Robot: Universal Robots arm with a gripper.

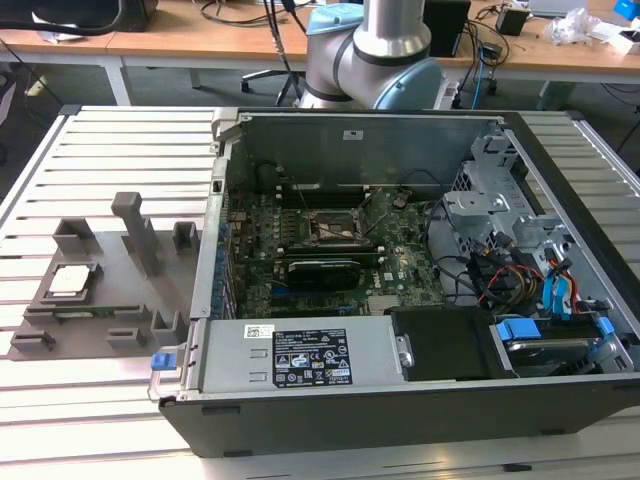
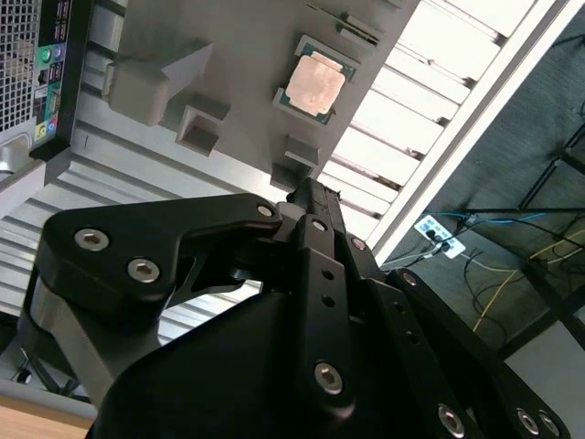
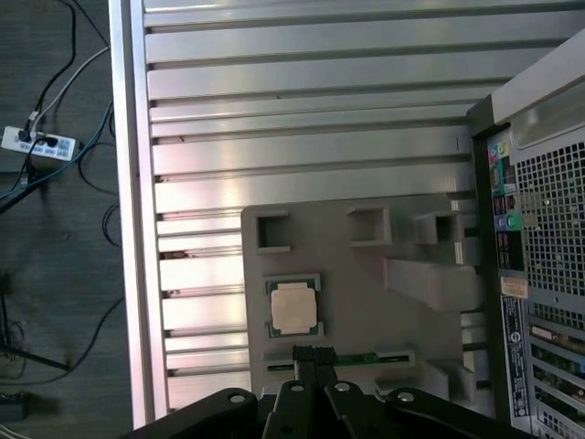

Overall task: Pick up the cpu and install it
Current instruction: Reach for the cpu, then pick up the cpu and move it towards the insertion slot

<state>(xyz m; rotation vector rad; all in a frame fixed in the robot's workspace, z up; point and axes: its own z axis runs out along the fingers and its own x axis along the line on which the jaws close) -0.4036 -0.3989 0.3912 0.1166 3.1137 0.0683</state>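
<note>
Right, gripper [image 3: 311,351] closest to both wrist cameras, fingers pressed together with nothing between them. It hangs in the air over the grey fixture plate [image 3: 366,302], apart from everything below. The cpu [image 3: 293,307] lies flat in a square recess of that plate, pale metal top up and thin green rim showing, untouched; in the second wrist view the cpu [image 2: 315,84] sits beyond the fingertips. Raised grey blocks stand around it on the plate. The plate rests on the slatted metal tabletop [image 1: 120,140].

In the exterior view the cpu [image 1: 68,281] is at the exterior view's left, well apart from the open computer case [image 1: 400,400], which lies on its side on the same tabletop. Inside it is the green motherboard [image 1: 400,265], with the dark socket [image 1: 335,228] near its middle. Behind the case rises the arm [image 1: 375,50]. Farthest back stand wooden desks [image 1: 180,40] with cables. A power strip [image 3: 37,143] lies on the dark floor [image 3: 55,274].
</note>
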